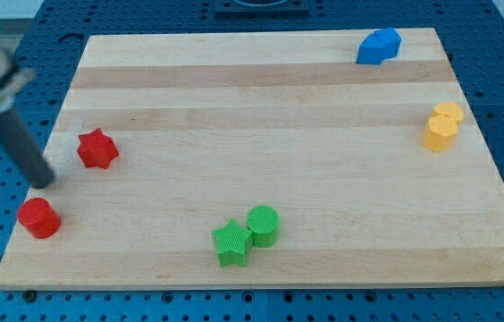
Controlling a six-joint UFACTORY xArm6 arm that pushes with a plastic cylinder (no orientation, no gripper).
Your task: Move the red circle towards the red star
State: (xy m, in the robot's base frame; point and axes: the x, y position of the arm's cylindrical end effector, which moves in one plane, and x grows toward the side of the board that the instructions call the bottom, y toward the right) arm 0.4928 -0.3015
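My tip point(45, 182), a bare rod end effector with nothing to open or clamp, sits near the counter's point(261, 89) left edge, between the red star point(97, 148) and the red circle point(38, 217), touching neither. The circle waits by the bottom-left corner. It looks light, rigid and likely to slide easily; push its lower side, centred, towards the star above.
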